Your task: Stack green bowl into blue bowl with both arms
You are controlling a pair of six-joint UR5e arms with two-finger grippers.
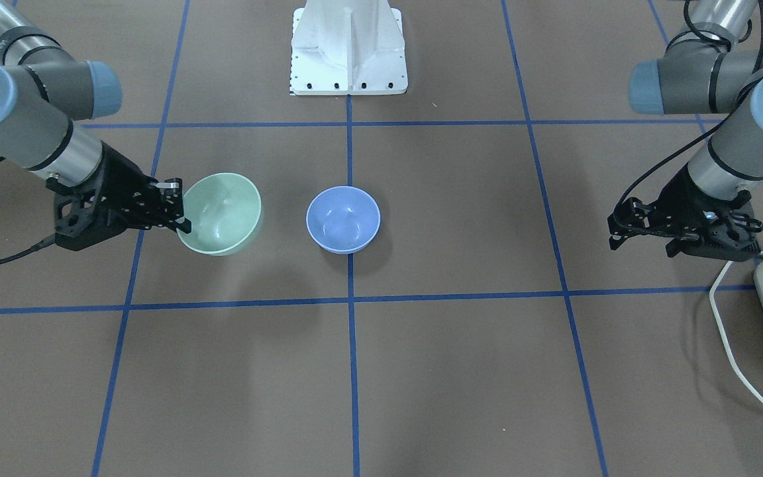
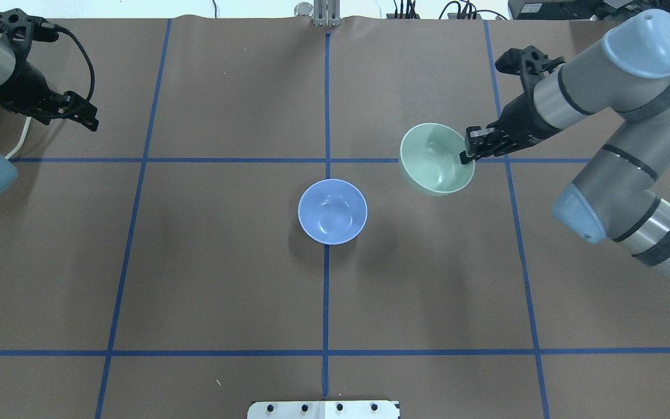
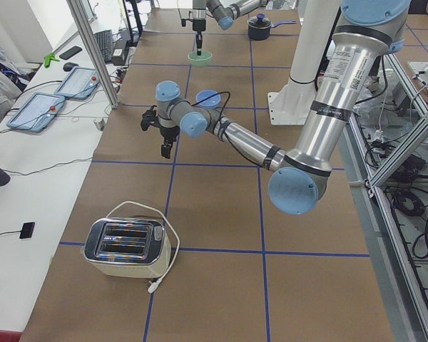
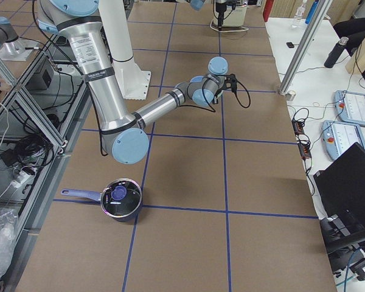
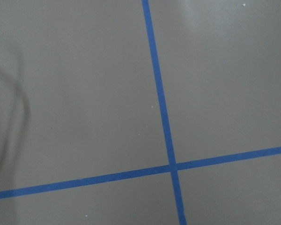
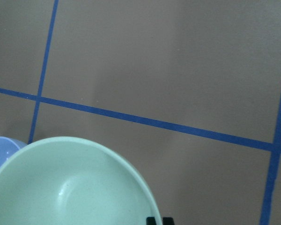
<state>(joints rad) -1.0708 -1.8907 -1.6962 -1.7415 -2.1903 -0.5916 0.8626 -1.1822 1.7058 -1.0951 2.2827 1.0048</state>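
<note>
The green bowl [image 1: 220, 213] hangs tilted a little above the table, and my right gripper [image 1: 179, 215] is shut on its rim on the side away from the blue bowl. The overhead view shows the same hold on the green bowl [image 2: 437, 158] by the right gripper [image 2: 467, 154]. The blue bowl [image 1: 343, 219] stands upright and empty on the table's centre line [image 2: 332, 210], about a bowl's width from the green one. In the right wrist view the green bowl [image 6: 75, 187] fills the lower left and the blue bowl [image 6: 2, 147] peeks out behind it. My left gripper [image 2: 86, 115] hovers far off, open and empty.
A white pedestal [image 1: 348, 46] stands at the robot's side of the table. A toaster [image 3: 126, 246] with a white cord sits at the table's left end, near the left gripper. A dark pot [image 4: 120, 198] sits at the right end. Blue tape lines grid the brown table.
</note>
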